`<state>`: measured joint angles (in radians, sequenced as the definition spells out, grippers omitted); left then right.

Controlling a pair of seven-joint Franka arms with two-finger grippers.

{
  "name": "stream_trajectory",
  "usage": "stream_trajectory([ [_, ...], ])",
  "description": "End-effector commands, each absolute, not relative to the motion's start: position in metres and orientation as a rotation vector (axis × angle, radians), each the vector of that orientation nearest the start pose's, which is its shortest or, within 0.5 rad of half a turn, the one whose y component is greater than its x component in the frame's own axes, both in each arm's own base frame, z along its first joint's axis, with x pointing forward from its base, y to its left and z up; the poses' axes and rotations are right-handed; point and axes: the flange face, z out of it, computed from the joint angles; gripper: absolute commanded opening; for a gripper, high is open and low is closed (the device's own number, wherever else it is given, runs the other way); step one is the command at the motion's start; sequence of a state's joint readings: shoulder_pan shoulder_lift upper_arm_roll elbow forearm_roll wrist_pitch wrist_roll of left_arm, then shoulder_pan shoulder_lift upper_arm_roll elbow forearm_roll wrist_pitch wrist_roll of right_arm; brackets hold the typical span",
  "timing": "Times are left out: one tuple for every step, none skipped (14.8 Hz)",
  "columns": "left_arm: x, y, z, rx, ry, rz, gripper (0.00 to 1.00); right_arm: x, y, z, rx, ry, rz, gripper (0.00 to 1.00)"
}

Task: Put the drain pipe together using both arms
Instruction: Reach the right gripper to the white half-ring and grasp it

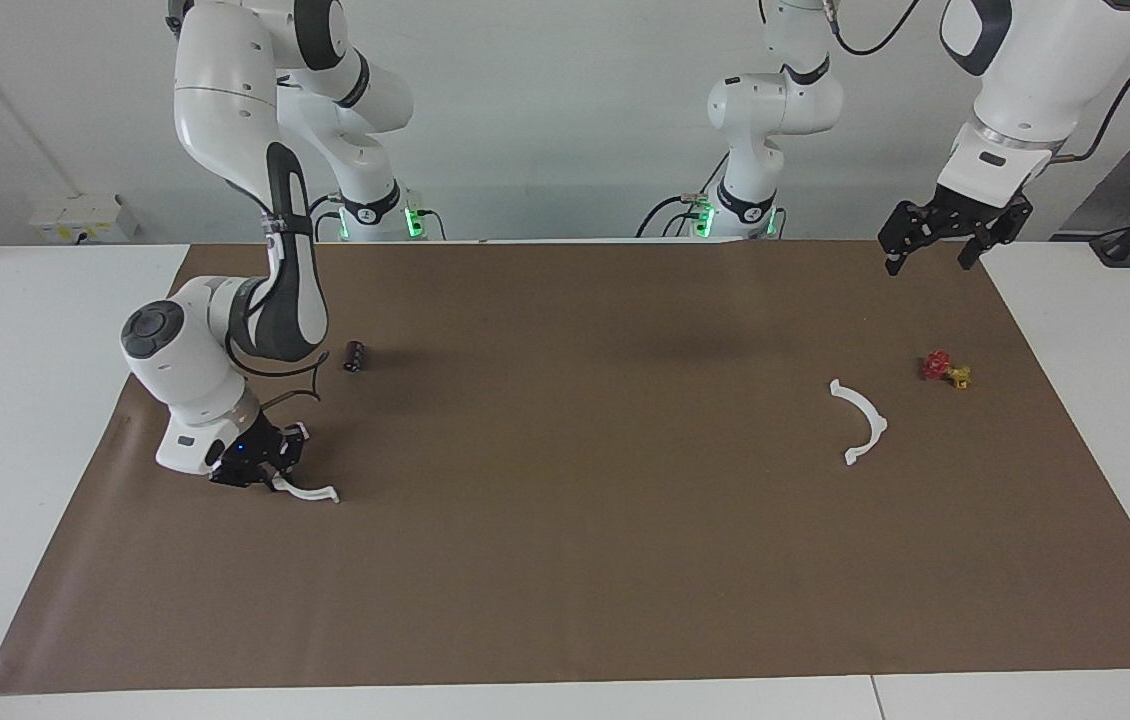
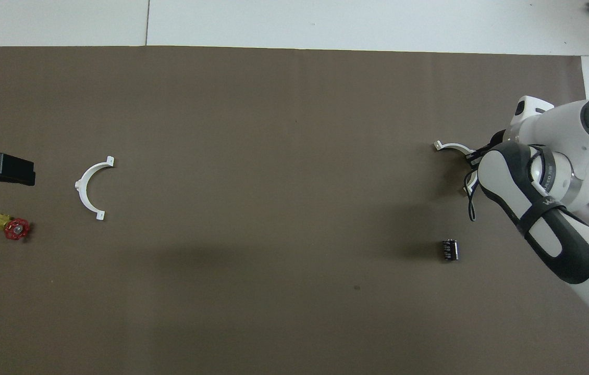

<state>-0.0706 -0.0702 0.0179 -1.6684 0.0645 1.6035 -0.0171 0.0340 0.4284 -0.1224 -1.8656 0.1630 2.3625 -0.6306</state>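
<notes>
Facing view: the right tool (image 1: 275,478) is down on the brown tabletop (image 1: 565,560), clenched on one white half-ring (image 1: 310,492). The left tool (image 1: 935,250) hangs released above the tabletop's edge. Between them lies the second half-ring (image 1: 865,425), with a red-and-yellow valve (image 1: 945,369) beside it.

Overhead view: a small black cylinder (image 2: 450,249) lies near the right arm (image 2: 544,208), apart from the gripped half-ring.

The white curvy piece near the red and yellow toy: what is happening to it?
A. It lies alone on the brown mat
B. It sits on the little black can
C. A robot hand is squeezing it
A: the white curvy piece lies flat on the brown mat beside the red and yellow toy, with the left gripper open in the air, not touching it.
</notes>
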Motion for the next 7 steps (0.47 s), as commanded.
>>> stream_trajectory([
  [0.527, -0.019, 0.62, -3.094, 0.072, -0.035, 1.0, 0.643, -0.04, 0.335, -3.037, -0.458, -0.141, 0.0],
  [0.527, -0.019, 0.62, -3.094, 0.072, -0.035, 1.0, 0.644, -0.029, 0.35, -3.043, -0.346, -0.15, 0.0],
  [0.527, -0.019, 0.62, -3.094, 0.072, -0.035, 1.0, 0.646, -0.01, 0.363, -3.046, -0.249, -0.156, 0.0],
  [0.527, -0.019, 0.62, -3.094, 0.072, -0.035, 1.0, 0.646, 0.008, 0.373, -3.051, -0.151, -0.154, 0.0],
  [0.527, -0.019, 0.62, -3.094, 0.072, -0.035, 1.0, 0.649, 0.026, 0.381, -3.057, -0.063, -0.155, 0.0],
  [0.527, -0.019, 0.62, -3.094, 0.072, -0.035, 1.0, 0.65, 0.05, 0.389, -3.069, 0.024, -0.149, 0.0],
  [0.527, -0.019, 0.62, -3.094, 0.072, -0.035, 1.0, 0.65, 0.077, 0.396, -3.088, 0.069, -0.144, 0.0],
])
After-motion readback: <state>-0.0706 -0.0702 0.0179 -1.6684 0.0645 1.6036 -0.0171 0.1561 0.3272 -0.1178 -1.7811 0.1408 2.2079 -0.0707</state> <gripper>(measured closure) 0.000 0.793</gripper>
